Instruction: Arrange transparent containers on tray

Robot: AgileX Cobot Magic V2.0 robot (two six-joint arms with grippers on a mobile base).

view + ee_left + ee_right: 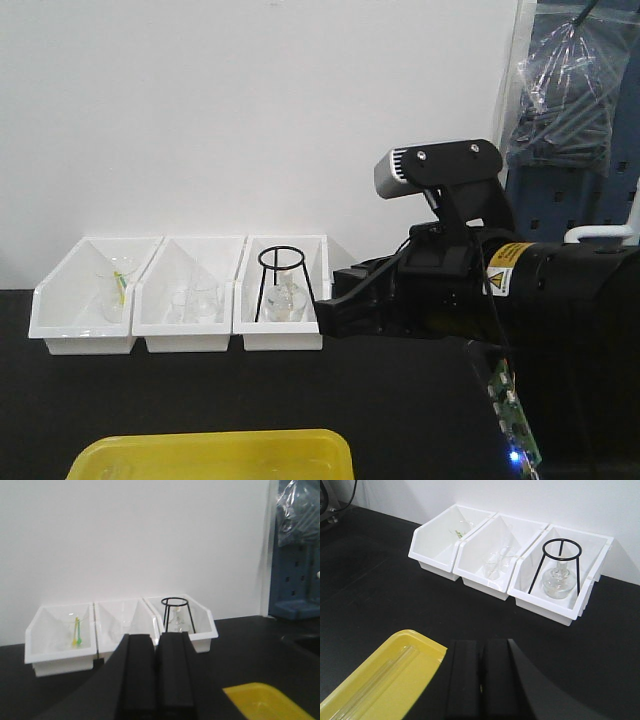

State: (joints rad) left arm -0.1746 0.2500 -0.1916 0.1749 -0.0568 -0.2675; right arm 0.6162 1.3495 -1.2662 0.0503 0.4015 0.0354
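Right gripper (481,672) closed, empty, bottom centre; beside yellow tray (427,647) holding slim glass test tubes (380,682): light, slippery, fragile; best gripped mid-length.

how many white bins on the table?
3, side by side against the wall: left bin, middle bin, right bin holding the black wire stand. None look hidden.

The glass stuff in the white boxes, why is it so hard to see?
Front view: clear glass in the bins nearly vanishes against bright white plastic, and the picture is soft. Left wrist view: bins blurry, only the black stand and a green stick stand out. Right wrist view: sharpest; the flask shows, tubes faint on the yellow tray.
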